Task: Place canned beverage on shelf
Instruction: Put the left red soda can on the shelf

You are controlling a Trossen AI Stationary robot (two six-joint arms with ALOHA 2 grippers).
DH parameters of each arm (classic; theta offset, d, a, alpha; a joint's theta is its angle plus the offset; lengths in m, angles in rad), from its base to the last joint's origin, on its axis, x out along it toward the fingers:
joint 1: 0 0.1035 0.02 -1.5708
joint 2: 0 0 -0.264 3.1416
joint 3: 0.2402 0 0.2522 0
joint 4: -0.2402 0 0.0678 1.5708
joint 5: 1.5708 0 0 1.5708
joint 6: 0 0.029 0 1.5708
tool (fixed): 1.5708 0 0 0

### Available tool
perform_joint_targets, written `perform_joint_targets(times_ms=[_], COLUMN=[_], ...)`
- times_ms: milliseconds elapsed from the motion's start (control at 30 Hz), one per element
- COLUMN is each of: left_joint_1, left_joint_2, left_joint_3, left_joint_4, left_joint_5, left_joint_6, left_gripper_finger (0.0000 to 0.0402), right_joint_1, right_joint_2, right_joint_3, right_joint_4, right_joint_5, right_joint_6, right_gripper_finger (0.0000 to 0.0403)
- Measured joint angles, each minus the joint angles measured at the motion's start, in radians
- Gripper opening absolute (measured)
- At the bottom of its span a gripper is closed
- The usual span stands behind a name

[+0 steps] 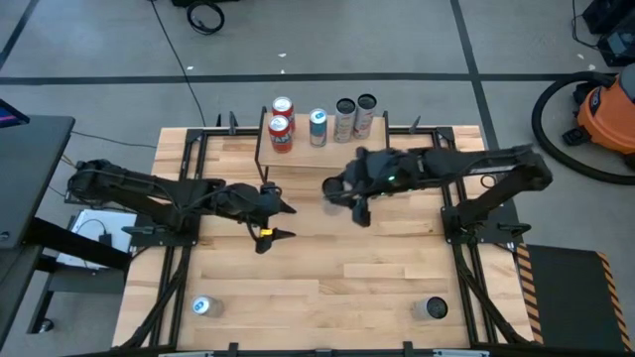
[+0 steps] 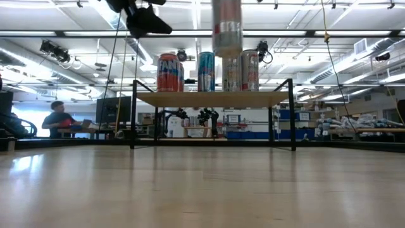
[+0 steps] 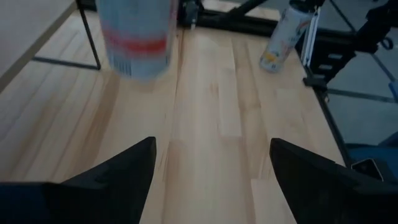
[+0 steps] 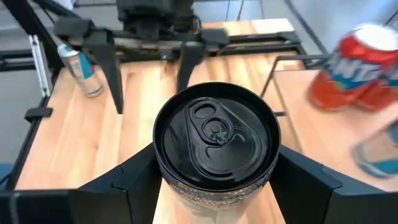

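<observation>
The shelf (image 1: 327, 157), a light board on thin black legs, stands at the table's far middle. Two red cans (image 1: 281, 131), a blue can (image 1: 317, 127) and two silver cans (image 1: 355, 116) stand on it. My right gripper (image 1: 337, 193) is in front of the shelf, shut on a silver, black-topped canned beverage (image 4: 214, 140), which the low view shows in the air (image 2: 226, 28). To its left my left gripper (image 1: 275, 220) is open, with nothing between its fingers (image 3: 118, 174). My right gripper pinches the can's side wall just under the top rim (image 4: 163, 171) between its two fingers (image 4: 134, 180), one on each side. The fingers come slanting down from the table's right. The can stays upright, top up, lifted clear of the table.
One more can (image 1: 203, 307) stands near the front left corner and another (image 1: 434, 308) near the front right. Black frame rails run along both table sides. An orange vacuum (image 1: 605, 109) sits on the floor at far right. A person (image 2: 60, 119) is far back in the room.
</observation>
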Motion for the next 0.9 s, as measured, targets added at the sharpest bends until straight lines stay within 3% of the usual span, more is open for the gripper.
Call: perform_joint_targets(times_ms=[200,433,900], left_joint_1=[-0.005,-0.005,-0.005], left_joint_2=[-0.010,-0.010,-0.009], left_joint_3=[0.000,0.000,0.000], left_joint_4=[-0.022,-0.026,-0.038], left_joint_5=[0.000,0.000,0.000], left_joint_6=[0.000,0.000,-0.003], left_gripper_finger=[0.0316,0.0316,0.0316], right_joint_1=[-0.036,-0.180,-0.448], right_joint_2=[-0.105,-0.178,-0.176], right_joint_3=[0.000,0.001,-0.050], right_joint_4=[-0.080,-0.179,-0.197], right_joint_5=[0.073,0.092,-0.076], right_joint_6=[-0.001,-0.010,-0.072], right_gripper_finger=[0.0260,0.0263,0.0262])
